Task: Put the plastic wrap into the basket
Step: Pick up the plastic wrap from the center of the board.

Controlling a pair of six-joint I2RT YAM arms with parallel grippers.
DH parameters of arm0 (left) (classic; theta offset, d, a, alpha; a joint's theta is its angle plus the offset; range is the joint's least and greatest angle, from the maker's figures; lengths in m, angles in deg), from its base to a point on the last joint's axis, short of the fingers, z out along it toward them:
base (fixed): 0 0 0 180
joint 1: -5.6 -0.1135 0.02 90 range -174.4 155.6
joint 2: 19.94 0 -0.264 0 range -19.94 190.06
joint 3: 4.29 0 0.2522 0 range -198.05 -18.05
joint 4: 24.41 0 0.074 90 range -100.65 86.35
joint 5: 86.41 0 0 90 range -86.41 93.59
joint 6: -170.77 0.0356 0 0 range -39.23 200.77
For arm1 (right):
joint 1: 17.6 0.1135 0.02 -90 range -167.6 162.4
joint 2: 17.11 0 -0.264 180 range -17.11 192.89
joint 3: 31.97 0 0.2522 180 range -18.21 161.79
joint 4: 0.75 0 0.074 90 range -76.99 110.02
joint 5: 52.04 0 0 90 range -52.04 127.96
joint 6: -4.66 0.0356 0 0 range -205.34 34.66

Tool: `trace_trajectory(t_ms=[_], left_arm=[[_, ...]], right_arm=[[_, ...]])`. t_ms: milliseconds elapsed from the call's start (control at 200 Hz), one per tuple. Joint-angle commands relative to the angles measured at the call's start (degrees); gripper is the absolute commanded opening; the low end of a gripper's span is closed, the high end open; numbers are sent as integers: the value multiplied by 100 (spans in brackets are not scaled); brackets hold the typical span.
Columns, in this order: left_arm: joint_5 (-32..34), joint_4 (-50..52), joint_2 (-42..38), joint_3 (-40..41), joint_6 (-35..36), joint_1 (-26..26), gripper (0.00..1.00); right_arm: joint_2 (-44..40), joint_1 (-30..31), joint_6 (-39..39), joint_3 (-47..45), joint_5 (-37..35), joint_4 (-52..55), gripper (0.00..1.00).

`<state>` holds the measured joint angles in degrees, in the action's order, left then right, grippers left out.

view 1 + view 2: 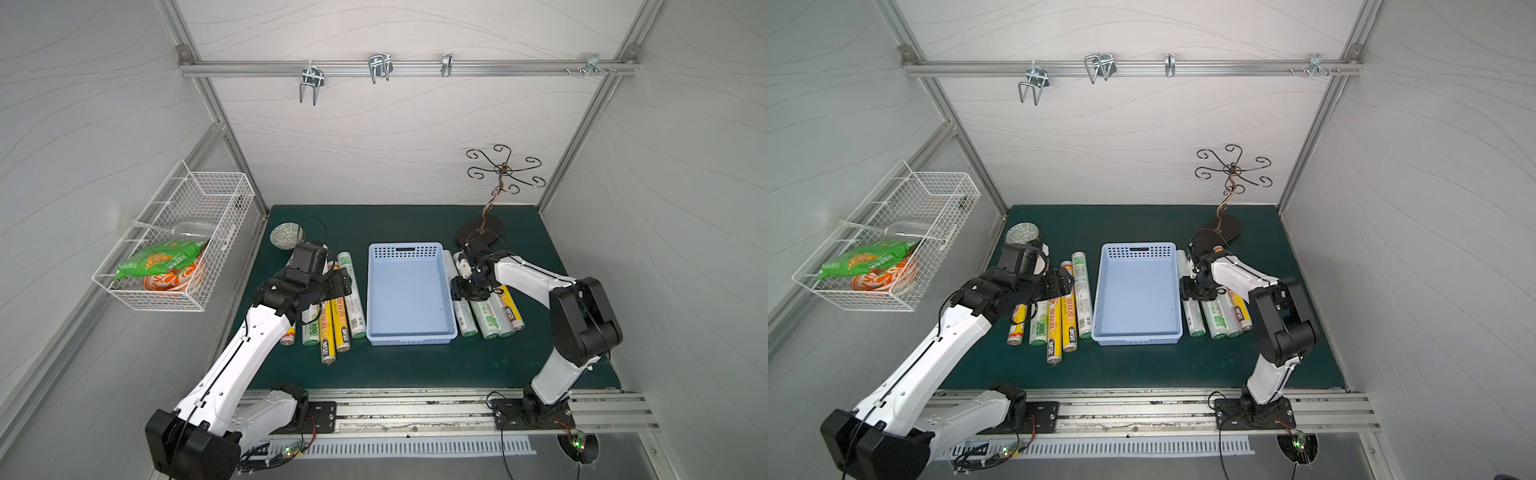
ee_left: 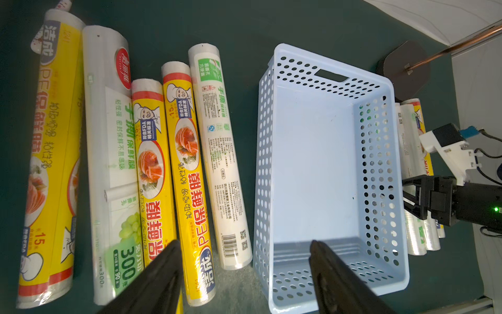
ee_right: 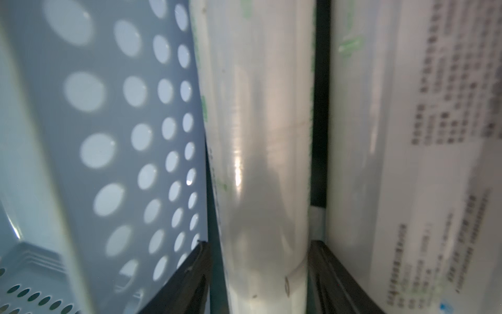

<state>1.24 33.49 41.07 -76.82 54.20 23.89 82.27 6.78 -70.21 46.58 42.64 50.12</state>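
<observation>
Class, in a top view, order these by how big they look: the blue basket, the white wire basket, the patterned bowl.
1. White wire basket, though it hangs higher, likely nearer the camera.
2. Blue basket.
3. Bowl.

Left arm (image 1: 232, 361), right arm (image 1: 523, 270)
White shells, black joints, thin black cables, black bases on the rail (image 1: 415, 405).
</observation>
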Motion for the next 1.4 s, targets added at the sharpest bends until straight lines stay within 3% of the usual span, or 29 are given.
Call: trace_trajectory(t_ms=[0, 450, 660, 1085, 1266, 1391], left_arm=[[-57, -46, -12, 30, 64, -35, 77], [-151, -46, -52, 157, 55, -60, 78], [-164, -28, -127, 163, 63, -66, 78], [-138, 106, -266, 121, 103, -88, 79], [39, 170, -274, 54, 95, -96, 79], [179, 191, -334, 1, 74, -106, 80]], right_arm=[[124, 75, 42, 130, -204, -52, 61], [389, 119, 349, 119, -293, -171, 65], [428, 117, 416, 172, -256, -43, 54], [-461, 115, 425, 267, -300, 611, 41], [-903, 119, 431, 464, -665, 1235, 40], [-1266, 119, 515, 706, -547, 1559, 39]])
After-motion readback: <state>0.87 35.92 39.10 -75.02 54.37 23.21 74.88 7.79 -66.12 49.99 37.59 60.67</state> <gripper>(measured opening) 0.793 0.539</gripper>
